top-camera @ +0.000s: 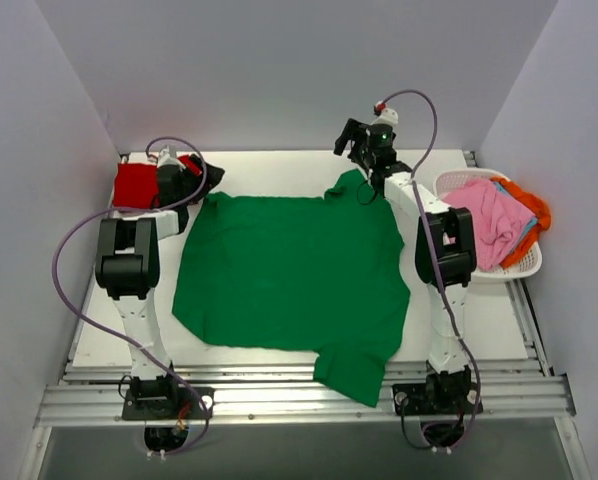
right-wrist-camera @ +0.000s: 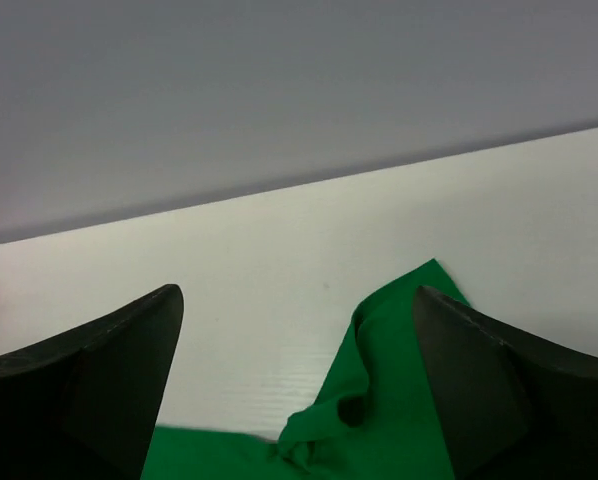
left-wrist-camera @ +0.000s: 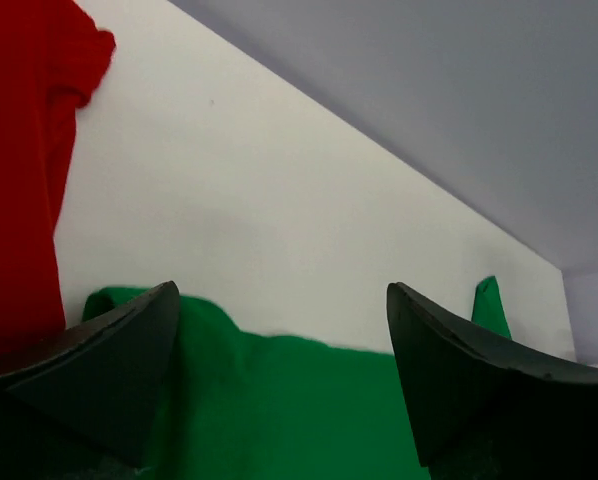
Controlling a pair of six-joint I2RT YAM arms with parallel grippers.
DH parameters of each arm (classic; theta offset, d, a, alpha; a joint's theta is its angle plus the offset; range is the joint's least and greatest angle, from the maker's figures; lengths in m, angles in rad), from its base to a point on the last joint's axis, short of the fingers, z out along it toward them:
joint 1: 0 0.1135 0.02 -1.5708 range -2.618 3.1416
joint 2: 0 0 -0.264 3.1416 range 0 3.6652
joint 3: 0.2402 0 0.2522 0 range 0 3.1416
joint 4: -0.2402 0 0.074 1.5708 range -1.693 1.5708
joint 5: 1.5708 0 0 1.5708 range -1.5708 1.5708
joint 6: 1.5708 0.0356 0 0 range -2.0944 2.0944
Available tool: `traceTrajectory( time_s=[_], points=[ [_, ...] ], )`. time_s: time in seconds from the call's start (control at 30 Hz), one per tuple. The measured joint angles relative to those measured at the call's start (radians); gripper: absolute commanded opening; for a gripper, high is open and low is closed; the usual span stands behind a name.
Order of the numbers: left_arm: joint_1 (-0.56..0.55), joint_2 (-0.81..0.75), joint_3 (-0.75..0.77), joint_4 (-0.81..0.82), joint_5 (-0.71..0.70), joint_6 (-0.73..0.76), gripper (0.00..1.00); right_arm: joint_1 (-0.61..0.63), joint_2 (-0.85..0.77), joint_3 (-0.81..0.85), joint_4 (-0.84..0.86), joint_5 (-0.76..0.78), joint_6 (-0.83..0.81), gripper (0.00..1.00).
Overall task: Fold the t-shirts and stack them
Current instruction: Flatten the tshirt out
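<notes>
Green t-shirt [top-camera: 289, 275] lies flat on the table [top-camera: 279, 165], its far corners just below both grippers. Left gripper [left-wrist-camera: 279, 300] and right gripper [right-wrist-camera: 294, 300] are spread wide, pinching nothing. Red t-shirt [top-camera: 134, 185] sits beside the left one.

No text, label, brand, number or sign can be read in any view. The green t-shirt [top-camera: 289, 275] spread across the counter [top-camera: 279, 165] shows plain fabric with no print. So does the red t-shirt [top-camera: 134, 185] at the far left. Any marking on the arm housings is too small to make out from the top view.
</notes>
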Motion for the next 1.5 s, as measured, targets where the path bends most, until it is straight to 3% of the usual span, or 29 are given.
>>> traceTrajectory(
  time_s=[0.1, 0.27, 0.53, 0.67, 0.73, 0.83, 0.97, 1.07, 1.23, 1.5],
  points=[
    [0.036, 0.058, 0.119, -0.043, -0.007, -0.029, 0.94, 0.013, 0.108, 0.159, -0.068, 0.09, -0.048, 1.0],
    [0.08, -0.024, 0.145, -0.055, -0.087, -0.054, 0.94, 0.046, 0.074, 0.192, -0.097, 0.181, -0.086, 1.0],
    [0.078, -0.374, -0.042, -0.079, -0.211, -0.042, 0.94, 0.093, -0.25, -0.086, -0.048, 0.239, -0.092, 0.99],
    [0.071, -0.55, -0.166, -0.081, -0.248, -0.026, 0.94, 0.101, -0.374, -0.184, -0.037, 0.258, -0.043, 0.74],
    [0.071, -0.618, -0.242, -0.082, -0.259, -0.019, 0.94, 0.1, -0.386, -0.209, -0.035, 0.258, -0.016, 0.72],
    [0.071, -0.698, -0.365, -0.09, -0.276, -0.007, 0.94, 0.095, -0.328, -0.217, -0.046, 0.252, 0.022, 0.7],
    [0.068, -0.774, -0.511, -0.114, -0.291, 0.01, 0.94, 0.095, -0.167, -0.216, -0.066, 0.224, 0.068, 0.58],
    [0.064, -0.82, -0.571, -0.126, -0.303, 0.026, 0.94, 0.095, -0.047, -0.201, -0.105, 0.201, 0.095, 0.56],
    [0.06, -0.851, -0.581, -0.126, -0.319, 0.045, 0.94, 0.095, 0.086, -0.119, -0.168, 0.178, 0.121, 0.57],
    [0.06, -0.851, -0.581, -0.124, -0.327, 0.058, 0.95, 0.095, 0.112, 0.019, -0.166, 0.17, 0.141, 0.57]
  ],
)
